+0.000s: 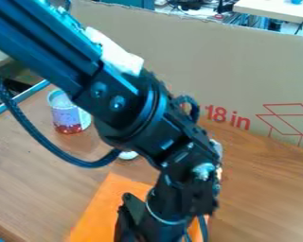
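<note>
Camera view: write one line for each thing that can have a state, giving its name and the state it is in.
Arm: bent, slanting in from the upper left
Gripper: pointing down, over the orange sheet
Cable: slack, bowed out beside the arm
Can: upright
Orange sheet: lying flat, partly hidden
Cardboard: standing up

pretty chunky black robot arm (138, 111), long grooved upper beam (43, 40), fat rounded joint (138, 118), a couple of round bolt heads (117, 102), white patch (119, 54) stuck on top; dark braided-looking cable (43, 142) looping off the side, thin pale band (155, 215) lower down
</note>
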You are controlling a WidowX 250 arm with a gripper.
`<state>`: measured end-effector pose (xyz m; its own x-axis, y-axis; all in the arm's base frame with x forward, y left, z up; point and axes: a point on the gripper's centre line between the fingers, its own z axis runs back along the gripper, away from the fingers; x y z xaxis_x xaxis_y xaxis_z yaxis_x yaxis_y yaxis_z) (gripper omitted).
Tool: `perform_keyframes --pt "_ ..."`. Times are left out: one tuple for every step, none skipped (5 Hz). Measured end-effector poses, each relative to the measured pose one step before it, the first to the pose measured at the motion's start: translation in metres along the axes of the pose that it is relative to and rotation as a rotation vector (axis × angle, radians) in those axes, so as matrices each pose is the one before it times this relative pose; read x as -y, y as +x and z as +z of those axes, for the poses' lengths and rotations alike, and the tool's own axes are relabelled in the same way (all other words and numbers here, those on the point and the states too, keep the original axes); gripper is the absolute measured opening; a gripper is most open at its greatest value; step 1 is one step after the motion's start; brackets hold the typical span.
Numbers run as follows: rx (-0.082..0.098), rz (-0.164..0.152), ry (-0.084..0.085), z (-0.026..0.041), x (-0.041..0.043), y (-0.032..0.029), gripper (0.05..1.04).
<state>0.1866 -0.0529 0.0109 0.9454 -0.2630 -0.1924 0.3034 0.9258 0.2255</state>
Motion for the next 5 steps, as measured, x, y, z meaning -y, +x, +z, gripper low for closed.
perform_keyframes --pt "-0.0083 0.0003 0.0257 -0.00347 -0.01447 0.00118 1.003" --pt "-0.083 0.0106 0.0266 -0.00711 -0.02983 -0.00843 1.003" --pt "-0.1165 0.0021 -0.0115 -0.00772 -0.01811 -0.01617 1.003" --pt "-0.0825 -0.0092 -0.0426 -0.0071 -0.00912 -0.01323 1.003" --pt "-0.0002 -0.0277 -0.0228 0.00086 -0.00038 -0.00409 1.003"
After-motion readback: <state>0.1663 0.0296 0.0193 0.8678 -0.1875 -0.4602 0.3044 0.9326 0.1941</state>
